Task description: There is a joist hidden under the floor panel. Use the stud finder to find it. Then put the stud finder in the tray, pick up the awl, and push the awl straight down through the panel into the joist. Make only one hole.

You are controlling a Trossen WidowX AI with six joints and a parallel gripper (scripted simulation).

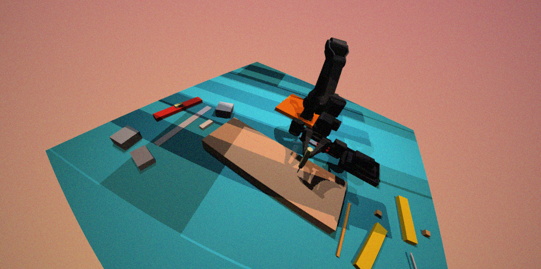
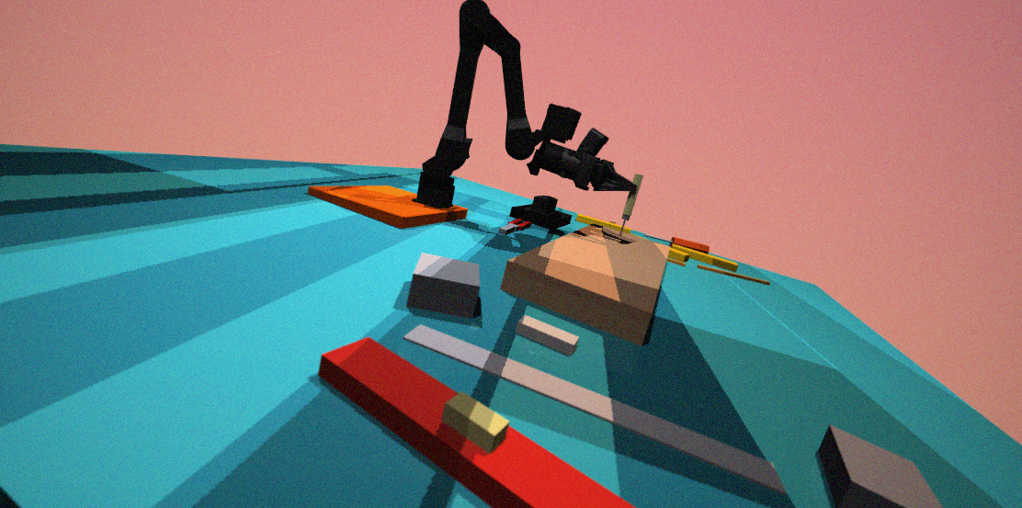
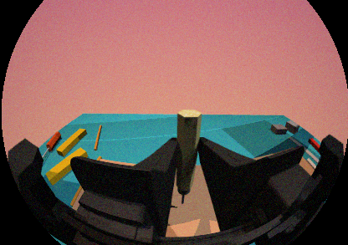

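The awl (image 1: 305,158) (image 2: 631,206) (image 3: 188,151) has an olive handle and a thin dark shaft pointing down. My gripper (image 1: 309,149) (image 2: 635,187) (image 3: 187,142) is shut on its handle. The awl is over the tan floor panel (image 1: 257,165) (image 2: 579,304) (image 3: 200,207), toward its robot-side edge, and looks slightly tilted in the exterior view. Its tip is close above the panel top; I cannot tell whether they touch. A dark block, seemingly the stud finder (image 1: 360,158) (image 2: 545,203), sits in the black tray (image 1: 369,177) (image 2: 554,221) beside the panel. The joist is hidden.
Red-handled pliers (image 2: 515,226) lie between tray and panel. Yellow bars (image 1: 406,219) (image 1: 370,246) and a thin stick (image 1: 343,229) lie past one panel end. Grey blocks (image 1: 125,136) (image 1: 224,109), a pale strip (image 1: 183,125) and a red level (image 1: 166,112) lie past the other.
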